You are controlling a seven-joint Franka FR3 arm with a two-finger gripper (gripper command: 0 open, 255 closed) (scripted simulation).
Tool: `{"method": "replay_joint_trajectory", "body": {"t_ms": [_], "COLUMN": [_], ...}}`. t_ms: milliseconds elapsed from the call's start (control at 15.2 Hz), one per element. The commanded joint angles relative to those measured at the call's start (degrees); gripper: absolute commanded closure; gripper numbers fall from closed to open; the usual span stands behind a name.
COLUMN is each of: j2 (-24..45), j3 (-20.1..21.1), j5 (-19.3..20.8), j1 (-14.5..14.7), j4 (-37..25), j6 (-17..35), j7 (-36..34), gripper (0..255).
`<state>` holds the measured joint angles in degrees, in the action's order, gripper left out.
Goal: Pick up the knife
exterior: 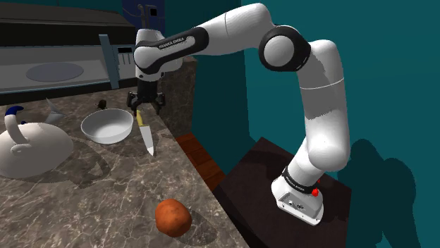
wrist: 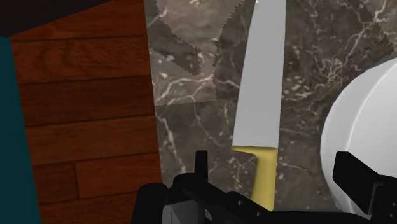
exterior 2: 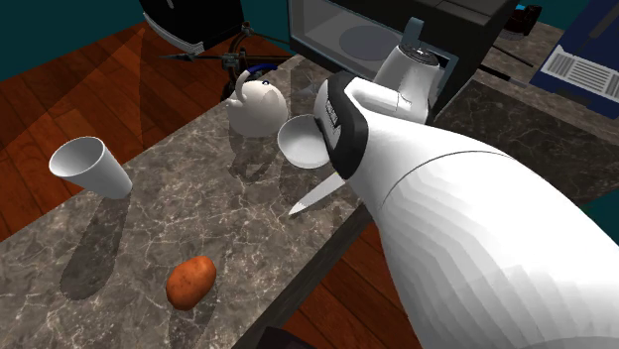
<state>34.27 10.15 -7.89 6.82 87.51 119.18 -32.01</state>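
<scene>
Black fingers (wrist: 201, 168) spread wide astride the handle of the yellow-handled grey-bladed knife (exterior: 147, 137), untouched, flat near the dark marble counter's (exterior: 106, 184) edge, just beside a round white bowl (exterior: 106, 127); bare marble beyond the tip.

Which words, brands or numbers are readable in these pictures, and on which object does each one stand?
"FRANKA EMIKA": on the last link of the white arm, shoulder view.
Dark marking on the same arm, second exterior view: too blurred to read.
Knife: no text.
</scene>
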Motion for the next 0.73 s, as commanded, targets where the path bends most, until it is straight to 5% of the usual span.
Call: {"method": "replay_joint_trajectory", "body": {"t_ms": [0, 660], "j2": [4.93, 8.42], "j3": [-0.31, -0.61], "j5": [0.19, 0.16], "j1": [0.63, 0.95], "j4": [-5.57, -5.16], "j6": [-1.00, 2.81], "j7": [-1.25, -0.62], "gripper": [0, 0]}}
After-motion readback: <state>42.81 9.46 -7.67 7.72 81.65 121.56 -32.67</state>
